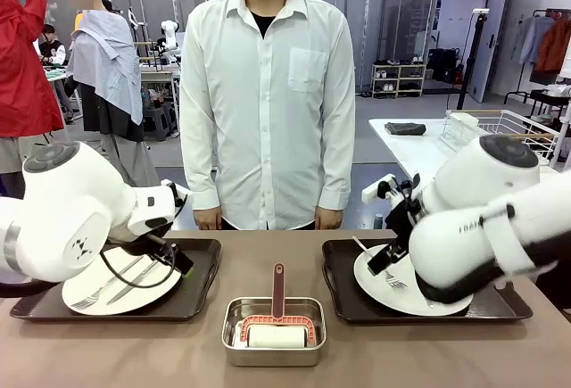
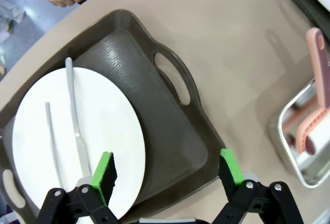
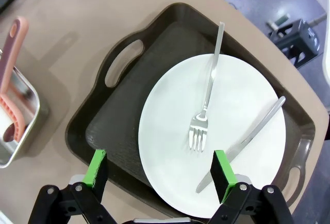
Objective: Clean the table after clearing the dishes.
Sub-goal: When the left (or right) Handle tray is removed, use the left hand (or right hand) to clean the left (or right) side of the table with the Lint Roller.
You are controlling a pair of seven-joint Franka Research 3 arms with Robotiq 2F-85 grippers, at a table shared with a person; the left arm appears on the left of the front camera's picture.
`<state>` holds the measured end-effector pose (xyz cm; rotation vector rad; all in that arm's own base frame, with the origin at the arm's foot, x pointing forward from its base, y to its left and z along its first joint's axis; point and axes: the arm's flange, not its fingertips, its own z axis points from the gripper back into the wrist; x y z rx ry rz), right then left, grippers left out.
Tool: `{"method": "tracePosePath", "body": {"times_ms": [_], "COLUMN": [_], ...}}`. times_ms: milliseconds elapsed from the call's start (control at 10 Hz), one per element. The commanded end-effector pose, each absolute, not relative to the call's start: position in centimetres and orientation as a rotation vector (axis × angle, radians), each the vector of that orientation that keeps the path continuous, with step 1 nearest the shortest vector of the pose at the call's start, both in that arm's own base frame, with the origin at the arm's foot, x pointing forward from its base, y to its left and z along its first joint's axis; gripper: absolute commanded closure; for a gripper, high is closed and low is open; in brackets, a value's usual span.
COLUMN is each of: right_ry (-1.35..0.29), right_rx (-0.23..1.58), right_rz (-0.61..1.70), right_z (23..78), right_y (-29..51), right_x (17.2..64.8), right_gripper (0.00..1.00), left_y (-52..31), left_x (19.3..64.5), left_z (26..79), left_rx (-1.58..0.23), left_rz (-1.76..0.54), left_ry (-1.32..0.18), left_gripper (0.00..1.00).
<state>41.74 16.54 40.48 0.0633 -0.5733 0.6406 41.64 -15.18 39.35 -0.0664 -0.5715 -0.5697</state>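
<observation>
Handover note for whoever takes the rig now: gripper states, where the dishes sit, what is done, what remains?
Left gripper: open, empty, above the left tray.
Right gripper: open, empty, above the right tray.
Left plate and right plate lie on their trays on the table.
Done: nothing cleared.
Left: remove both trays, then clean the table.

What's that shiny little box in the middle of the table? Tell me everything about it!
It is a small rectangular pan, shiny metal like steel, with rounded corners and a rolled rim. It sits flat on the beige table, near the robot's edge, between the left tray and the right tray, touching neither. Inside lies a roller: a white roll in a pinkish-red frame. Its long handle leans over the pan's far rim, pointing toward the person.
</observation>
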Motion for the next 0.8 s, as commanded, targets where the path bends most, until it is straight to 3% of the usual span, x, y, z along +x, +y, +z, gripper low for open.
{"method": "tracePosePath", "body": {"times_ms": [0, 100, 300, 500, 700], "right_ry": [-0.525, -0.499, -0.466, -0.492, -0.573], "right_rx": [0.224, 0.369, 0.662, 0.872, 0.979], "right_rz": [0.644, 0.589, 0.435, 0.279, 0.125], "right_z": [43.6, 45.0, 46.5, 46.7, 46.9], "right_y": [14.0, 12.0, 6.3, 1.8, -3.5], "right_x": [43.7, 44.5, 45.2, 43.7, 40.6], "right_gripper": [0.00, 0.00, 0.00, 0.00, 0.00], "left_y": [-12.5, -10.6, -4.3, 1.2, 7.5], "left_x": [42.7, 43.1, 43.9, 44.0, 43.4], "left_z": [42.2, 43.8, 46.4, 46.8, 46.4], "left_rx": [-0.263, -0.414, -0.585, -0.803, -0.893], "left_rz": [-0.569, -0.587, -0.455, -0.316, -0.101], "left_ry": [-0.500, -0.442, -0.492, -0.512, -0.548], "left_gripper": [0.00, 0.00, 0.00, 0.00, 0.00]}}
